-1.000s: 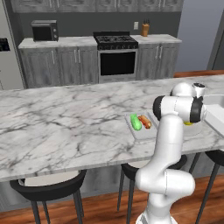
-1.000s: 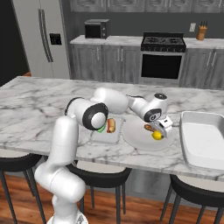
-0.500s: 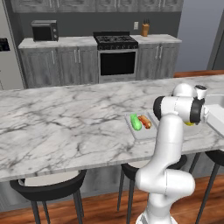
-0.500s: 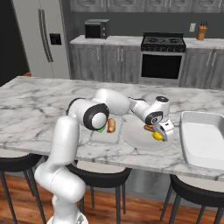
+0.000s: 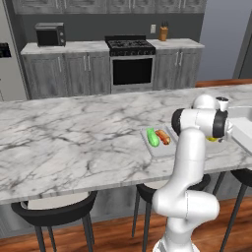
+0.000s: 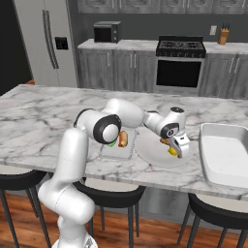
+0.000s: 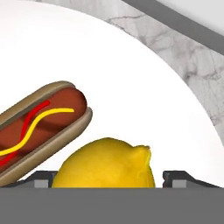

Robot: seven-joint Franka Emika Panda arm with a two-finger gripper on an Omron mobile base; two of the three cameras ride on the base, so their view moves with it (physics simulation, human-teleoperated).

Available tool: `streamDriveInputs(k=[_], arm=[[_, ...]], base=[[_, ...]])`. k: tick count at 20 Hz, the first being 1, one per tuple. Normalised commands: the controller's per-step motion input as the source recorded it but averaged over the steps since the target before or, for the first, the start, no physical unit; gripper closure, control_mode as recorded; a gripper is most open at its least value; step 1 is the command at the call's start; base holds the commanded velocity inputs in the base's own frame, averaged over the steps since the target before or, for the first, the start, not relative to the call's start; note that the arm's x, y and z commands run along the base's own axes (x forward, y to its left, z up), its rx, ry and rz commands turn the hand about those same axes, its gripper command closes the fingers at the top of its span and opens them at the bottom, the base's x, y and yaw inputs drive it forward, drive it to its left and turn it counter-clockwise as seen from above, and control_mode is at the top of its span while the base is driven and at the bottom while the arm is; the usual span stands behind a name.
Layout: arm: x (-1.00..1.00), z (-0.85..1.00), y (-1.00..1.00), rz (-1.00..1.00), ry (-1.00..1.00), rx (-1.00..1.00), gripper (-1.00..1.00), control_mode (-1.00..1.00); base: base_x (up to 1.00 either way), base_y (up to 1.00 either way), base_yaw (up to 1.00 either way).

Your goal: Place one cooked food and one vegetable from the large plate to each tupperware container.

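Hand view: end effector [image 7: 105,183] straddling yellow lemon [image 7: 105,164] beside hot dog [image 7: 39,127], grip state unclear.

Light is falling evenly from above on the marble island counter [image 6: 43,104], no hard highlights or glare showing on it. Under the counter the stools [image 5: 54,209] are sitting in dimmer light, and the wood floor beneath them is reading dark. Behind the counter, the back cabinets and stove [image 5: 130,64] are rendering slightly soft and low-res. The robot arm is casting only a faint soft shadow on the large plate [image 6: 152,150]. In the hand view the plate [image 7: 131,83] is blowing out to near flat white, the lemon [image 7: 107,164] and hot dog [image 7: 39,127] beside it are looking sharp, with mild softness at edges. No lens distortion is showing.
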Motion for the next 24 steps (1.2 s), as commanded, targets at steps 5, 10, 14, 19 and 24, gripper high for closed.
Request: streamDriveInputs(k=[5,10,14,19,24], arm=[[0.0,-0.01,0.03,-0.1,0.05,0.0,1.0,-1.0],[-0.56,0.01,0.06,-0.04,0.02,0.01,1.0,-1.0],[-0.75,0.61,0.59,0.16,-0.21,-0.02,1.0,-1.0],[-0.36,0.88,0.72,0.35,0.0,0.0,1.0,-1.0],[-0.23,0.39,0.97,0.45,0.0,0.0,1.0,-1.0]], base=[[0.0,0.0,0.0],[0.0,0.0,0.0],[0.0,0.0,0.0],[0.0,0.0,0.0],[0.0,0.0,0.0]])
